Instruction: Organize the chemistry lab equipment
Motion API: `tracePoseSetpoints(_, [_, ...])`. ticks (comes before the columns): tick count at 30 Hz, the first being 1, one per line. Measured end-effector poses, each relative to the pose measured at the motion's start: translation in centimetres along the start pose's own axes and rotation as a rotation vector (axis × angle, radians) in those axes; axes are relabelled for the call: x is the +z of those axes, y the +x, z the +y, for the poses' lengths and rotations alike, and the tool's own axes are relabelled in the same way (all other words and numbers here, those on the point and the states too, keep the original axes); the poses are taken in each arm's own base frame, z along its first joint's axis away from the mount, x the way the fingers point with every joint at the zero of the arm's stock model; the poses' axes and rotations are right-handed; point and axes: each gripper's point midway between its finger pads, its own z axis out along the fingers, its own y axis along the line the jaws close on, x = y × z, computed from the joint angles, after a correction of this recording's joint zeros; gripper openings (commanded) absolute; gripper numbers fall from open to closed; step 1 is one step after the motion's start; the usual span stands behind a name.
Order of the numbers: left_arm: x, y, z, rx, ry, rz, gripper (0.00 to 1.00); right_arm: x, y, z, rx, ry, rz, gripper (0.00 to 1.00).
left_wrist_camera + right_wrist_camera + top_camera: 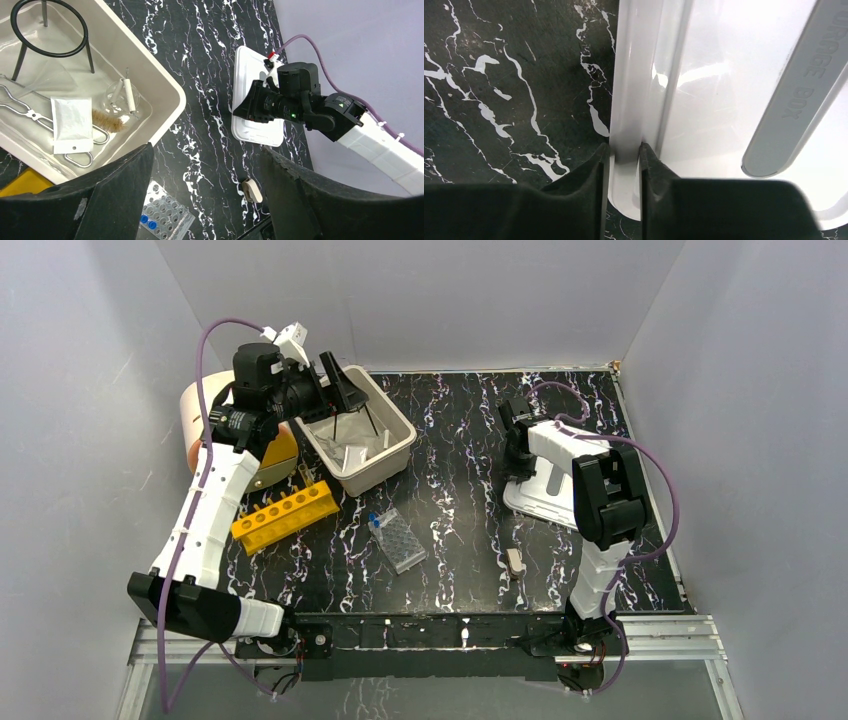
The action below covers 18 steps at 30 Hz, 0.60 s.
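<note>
My left gripper (340,383) is open and empty, held over the beige tub (385,462); in its wrist view (206,150) the jaws stand wide apart above the table. The tub holds the black wire stand (50,30), metal tongs (30,112), a white packet (71,125), a brush (107,121) and a small clear beaker (117,95). The yellow six-hole rack (285,515) and the clear well tray (398,540) lie on the table. My right gripper (624,150) is shut on the rim of the white lid (704,85), which lies at the right (535,502).
A small beige piece (515,562) lies near the front, also in the left wrist view (250,190). A round peach object (188,415) and a yellow disc (278,453) sit behind my left arm. Grey walls enclose the black marbled table (450,460).
</note>
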Motion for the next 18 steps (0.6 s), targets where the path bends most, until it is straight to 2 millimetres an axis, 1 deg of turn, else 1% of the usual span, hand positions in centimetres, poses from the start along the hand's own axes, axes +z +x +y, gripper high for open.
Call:
tracePoseSetpoints(3, [0.1, 0.0, 0.3, 0.002, -0.012, -0.003, 0.84, 0.0, -0.1, -0.1, 0.018, 0.014, -0.007, 0.17])
tracePoseSetpoints(5, [0.2, 0.0, 0.5, 0.004, -0.022, -0.001, 0.95, -0.1, -0.2, 0.0, 0.012, 0.019, -0.017, 0.14])
tracePoseSetpoints(6, [0.3, 0.1, 0.7, 0.005, -0.028, 0.001, 0.98, -0.1, -0.2, 0.0, 0.007, 0.022, -0.021, 0.13])
tracePoseSetpoints(10, [0.8, 0.2, 1.2, 0.002, -0.044, 0.010, 0.98, -0.5, -0.3, 0.2, -0.010, 0.020, -0.034, 0.11])
tracePoseSetpoints(12, [1.0, 0.4, 1.2, -0.002, -0.036, 0.017, 0.98, -1.1, -0.3, 0.5, -0.021, -0.004, -0.043, 0.10])
tracePoseSetpoints(13, [1.1, 0.6, 1.1, -0.007, -0.027, 0.024, 0.98, -1.7, -0.6, 0.6, -0.023, -0.022, -0.058, 0.10])
tracePoseSetpoints(15, [1.6, 1.1, 0.8, -0.028, 0.002, 0.046, 0.98, -3.5, -1.1, 1.1, -0.031, -0.081, -0.097, 0.10])
tracePoseSetpoints(18, [2.6, 1.8, 0.0, -0.070, 0.066, 0.081, 0.98, -7.2, -2.4, 2.2, -0.030, -0.200, -0.194, 0.10])
